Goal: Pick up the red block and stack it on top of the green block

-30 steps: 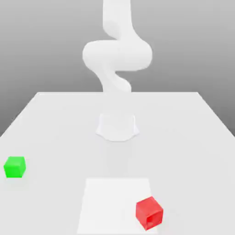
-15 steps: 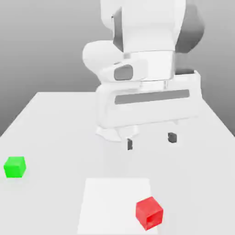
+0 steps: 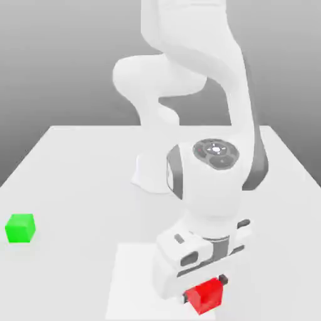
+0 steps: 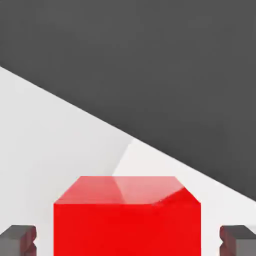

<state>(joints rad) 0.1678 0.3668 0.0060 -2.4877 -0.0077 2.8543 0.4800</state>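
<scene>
Pale tabletop (image 3: 81,182) is seen beneath one red block (image 3: 205,299), turned cornerwise, with no long axis, at the white square's (image 3: 135,276) edge; one green block (image 3: 21,229) lies well apart. Red is straddled by one parted gripper (image 3: 204,289), apparently untouched.

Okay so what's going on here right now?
A robot arm has its open gripper down around the red block, one finger on either side, with gaps visible between fingers and block. It looks about to grasp it. The green block sits apart, toward the exterior view's left, with nothing stacked on it yet.
</scene>
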